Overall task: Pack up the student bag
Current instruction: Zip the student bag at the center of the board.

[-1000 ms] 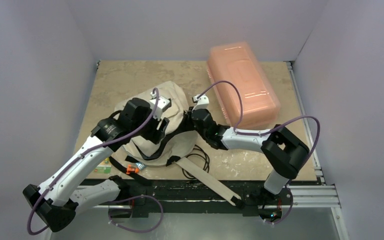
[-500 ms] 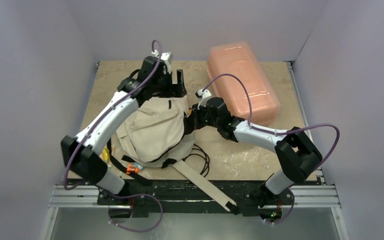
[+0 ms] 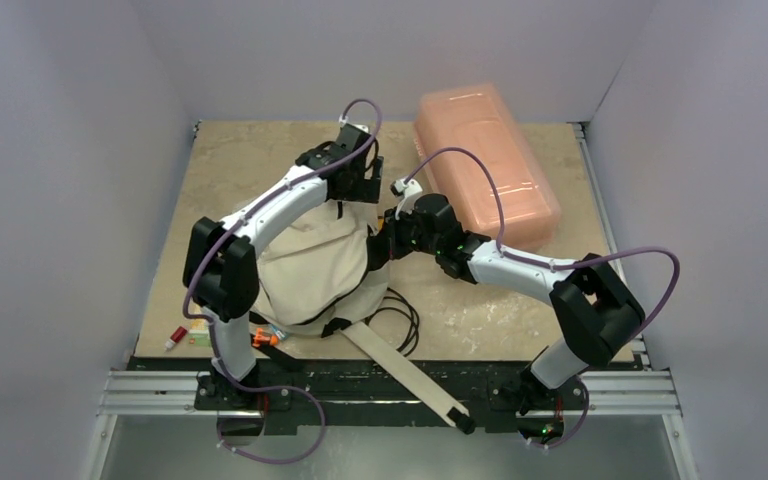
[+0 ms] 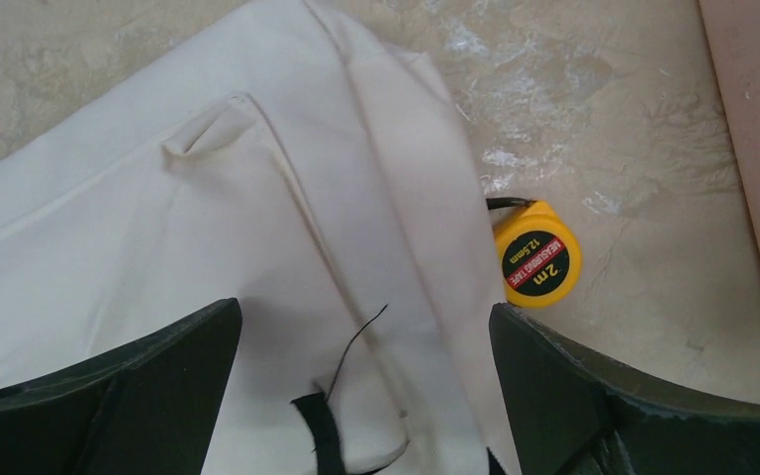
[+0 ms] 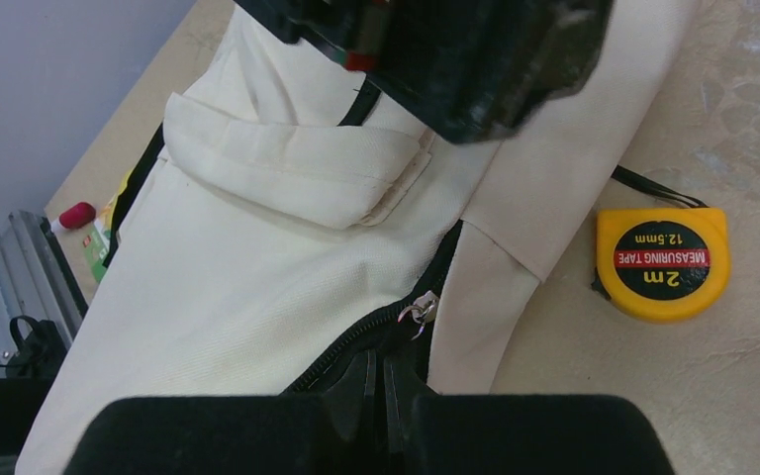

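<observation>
**Left gripper [image 3: 358, 182] released and empty, right gripper [image 5: 376, 374] clenched at the bag zipper**

Left gripper: jaws spread wide and holding nothing. It hovers over the far end of the student bag [image 3: 315, 265]. Right gripper: fingers pressed together at the zipper [image 5: 356, 341], just below the metal pull. Cannot tell if any fabric is nipped between them.

- Tabletop [image 3: 250, 150]: beige, marbled.
- Student bag: cream fabric, lying flat left of centre and reaching toward the near edge. One long strap [image 3: 410, 370] trails over the near edge. The right wrist view shows the zipper parted along a dark gap. Nothing is visible inside.
- Pink box [image 3: 485, 165]: translucent, lid on, at the far right corner, apart from the bag.
- Tape measure [image 5: 661, 262]: yellow, on the tabletop just beside the bag's far right edge, between bag and box.
- Red-capped item [image 3: 176, 336] and orange-tipped item [image 3: 266, 340]: at the near left corner by the bag. Too small to identify.

Progress (judgement): early. The bag looks partly opened. The tape measure and the small items all lie outside it, so loading and zipping up are left.

Legible text, tape measure label: "2m", "MEASURING TAPE", "12.5mm".
</observation>
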Robot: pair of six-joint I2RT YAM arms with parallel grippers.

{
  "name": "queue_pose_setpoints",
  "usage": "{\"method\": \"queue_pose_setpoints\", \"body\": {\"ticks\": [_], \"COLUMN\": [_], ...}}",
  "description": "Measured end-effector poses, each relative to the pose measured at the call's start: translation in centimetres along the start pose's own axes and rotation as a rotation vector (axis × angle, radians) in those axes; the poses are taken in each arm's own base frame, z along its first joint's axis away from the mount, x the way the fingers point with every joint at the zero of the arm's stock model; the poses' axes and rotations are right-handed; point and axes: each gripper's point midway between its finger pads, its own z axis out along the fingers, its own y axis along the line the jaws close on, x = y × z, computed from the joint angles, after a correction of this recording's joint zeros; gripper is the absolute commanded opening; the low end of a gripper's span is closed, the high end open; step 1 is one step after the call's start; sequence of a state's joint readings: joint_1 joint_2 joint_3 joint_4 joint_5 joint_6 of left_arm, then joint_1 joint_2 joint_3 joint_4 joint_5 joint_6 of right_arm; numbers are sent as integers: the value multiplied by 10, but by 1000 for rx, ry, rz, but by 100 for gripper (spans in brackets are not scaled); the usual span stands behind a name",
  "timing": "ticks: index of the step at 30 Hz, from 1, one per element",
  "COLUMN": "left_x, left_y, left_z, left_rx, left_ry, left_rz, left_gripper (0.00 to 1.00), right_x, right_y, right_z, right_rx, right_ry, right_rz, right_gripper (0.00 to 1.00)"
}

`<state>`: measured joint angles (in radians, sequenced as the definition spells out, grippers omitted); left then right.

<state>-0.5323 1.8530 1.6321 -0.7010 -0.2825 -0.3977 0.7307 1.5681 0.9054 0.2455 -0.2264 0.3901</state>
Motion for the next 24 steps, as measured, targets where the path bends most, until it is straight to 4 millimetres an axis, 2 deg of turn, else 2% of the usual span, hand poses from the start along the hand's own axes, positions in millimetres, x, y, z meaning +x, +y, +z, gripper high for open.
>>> {"method": "queue_pose_setpoints", "body": {"ticks": [3, 5, 7, 9, 11, 12, 19, 24], "left_x": [2, 6, 11, 17, 16, 14, -9, -37], "left_y": [-11, -17, -17, -14, -11, -8, 8, 36], "left_z": [12, 25, 36, 45, 51, 52, 60, 66], "left_rx": [-25, -42, -56, -68, -76, -81, -106, -193], "left_ry": [-1, 10, 27, 45, 41, 35, -35, -134], "left_rz": [29, 61, 78, 100, 118, 124, 99, 50], "left_gripper": [95, 87, 63, 43, 11, 0, 0, 0], "right_x": [1, 2, 1, -3, -7, -9, -29, -39], "right_y": [-1, -4, -6, -8, -11, -13, -16, -14], "right_z": [0, 0, -1, -1, -2, -3, -7, -8], "right_rx": [6, 20, 38, 58, 81, 96, 174, 186], "right_ry": [2, 9, 16, 18, 20, 22, 17, 11], "right_rz": [-6, -9, -13, -24, -37, -44, -118, -135], "right_gripper": [0, 0, 0, 0, 0, 0, 0, 0]}}
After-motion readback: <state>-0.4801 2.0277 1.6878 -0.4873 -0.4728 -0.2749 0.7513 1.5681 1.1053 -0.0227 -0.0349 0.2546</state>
